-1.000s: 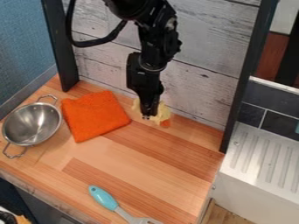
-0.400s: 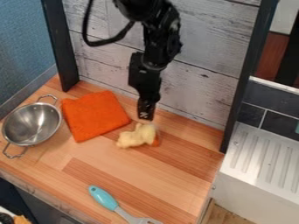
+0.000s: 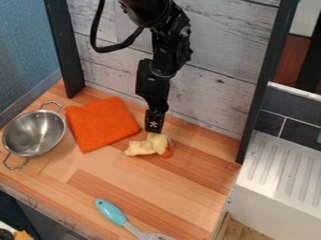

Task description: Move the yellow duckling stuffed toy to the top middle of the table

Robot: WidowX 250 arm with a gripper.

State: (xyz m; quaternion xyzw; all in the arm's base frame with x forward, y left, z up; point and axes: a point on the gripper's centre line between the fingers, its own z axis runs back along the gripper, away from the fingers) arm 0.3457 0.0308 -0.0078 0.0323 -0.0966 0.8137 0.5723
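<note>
The black gripper [image 3: 153, 130] hangs down from the top over the back part of the wooden table, just right of the orange cloth. Directly below and in front of its tip lies the yellow duckling toy [image 3: 145, 146], on its side, with an orange part at its right end. The gripper's tip is at the toy's back edge; whether the two touch is unclear. The table [image 3: 156, 187] carries the toy a little behind its middle.
An orange cloth [image 3: 102, 124] lies left of the gripper, with a metal colander [image 3: 34, 133] beyond it. A turquoise-handled utensil [image 3: 111, 212] rests at the front. A whitewashed plank wall [image 3: 213, 89] stands close behind, and a dark post [image 3: 263, 84] rises at the right.
The duckling, at the back behind the gripper's tip a second ago, now lies nearer the camera and slightly left. Since the middle frame the gripper has shifted slightly down and left.
</note>
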